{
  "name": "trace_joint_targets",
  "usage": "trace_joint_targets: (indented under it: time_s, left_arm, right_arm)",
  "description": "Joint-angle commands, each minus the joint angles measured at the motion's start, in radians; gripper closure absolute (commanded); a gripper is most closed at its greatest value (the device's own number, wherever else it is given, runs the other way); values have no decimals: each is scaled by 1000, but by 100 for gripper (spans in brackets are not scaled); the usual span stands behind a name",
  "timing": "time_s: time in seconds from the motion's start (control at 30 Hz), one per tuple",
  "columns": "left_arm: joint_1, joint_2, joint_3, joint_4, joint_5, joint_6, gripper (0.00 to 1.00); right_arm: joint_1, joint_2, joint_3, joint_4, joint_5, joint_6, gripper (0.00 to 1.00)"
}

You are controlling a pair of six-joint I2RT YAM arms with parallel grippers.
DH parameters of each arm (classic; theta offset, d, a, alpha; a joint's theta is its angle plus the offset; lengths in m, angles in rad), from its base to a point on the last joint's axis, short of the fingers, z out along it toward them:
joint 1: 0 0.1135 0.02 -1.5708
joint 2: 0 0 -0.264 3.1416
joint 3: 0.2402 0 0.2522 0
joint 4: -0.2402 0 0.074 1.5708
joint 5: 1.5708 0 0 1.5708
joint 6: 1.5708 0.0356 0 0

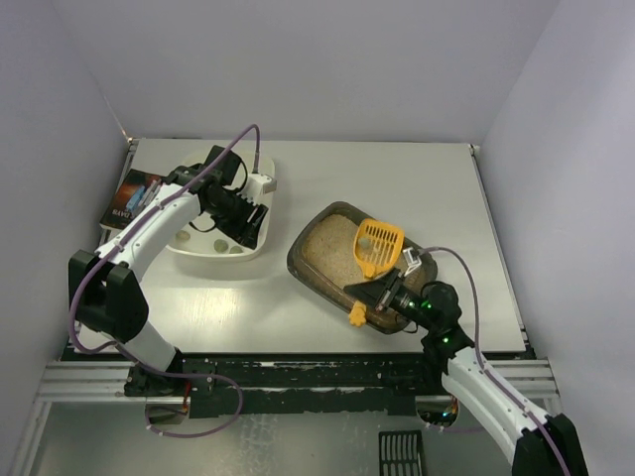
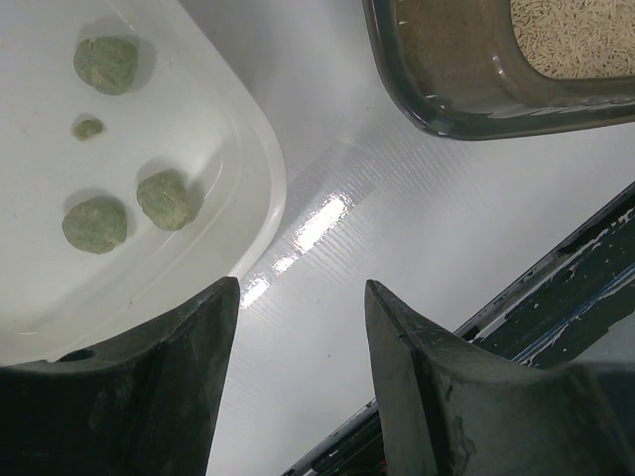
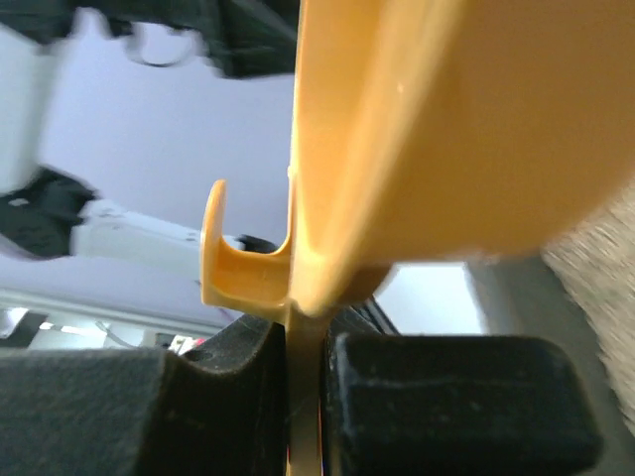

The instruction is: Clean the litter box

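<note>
The white table carries the litter box, a white tub and a dark packet.

Top: high, from rear, facing down. Wrists: close-up; left shares litter box with top.

Dark translucent litter box of beige litter lies angled right-of-center.

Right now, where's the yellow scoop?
Top view, right of centre: the yellow scoop sits over the litter box. Its slotted head points toward the far side, and its handle is clamped in the right arm's jaws by the box's near rim.
</note>
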Motion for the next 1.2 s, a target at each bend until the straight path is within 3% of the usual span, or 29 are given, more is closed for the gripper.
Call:
trace_joint_targets:
  time_s: [0.0,0.23,0.4,0.53,0.63,0.7,0.77,0.83,0.97,1.17]
  left_arm:
    - [8,-28,-11,22,-5,-3,35]
    - [9,-24,-9,22,-1,-2,35]
    - [9,-22,-3,19,-5,-2,35]
    - [10,-32,-13,25,-10,-4,35]
    - [10,-32,-14,25,-12,-4,35]
    - [10,-29,-11,24,-11,-4,35]
    - [10,-23,-7,23,-10,-5,35]
    - [12,-19,-5,21,-9,-5,35]
    - [12,-7,-1,22,-13,-7,36]
    - [16,-12,3,18,-14,-9,36]
  right_arm:
    - [6,36,-164,590,-10,143,100]
    - [8,339,-128,1003,-126,224,100]
    - [9,499,-125,1107,-140,261,100]
    - [9,503,-101,1064,-157,255,100]
    - [11,412,-27,747,-184,181,100]
    - [19,317,89,338,-176,40,100]
    - [49,236,255,-122,-70,-162,100]
    - [86,211,404,-400,55,-316,100]
    - [97,252,577,-591,76,-417,100]
    - [96,276,514,-457,-29,-282,100]
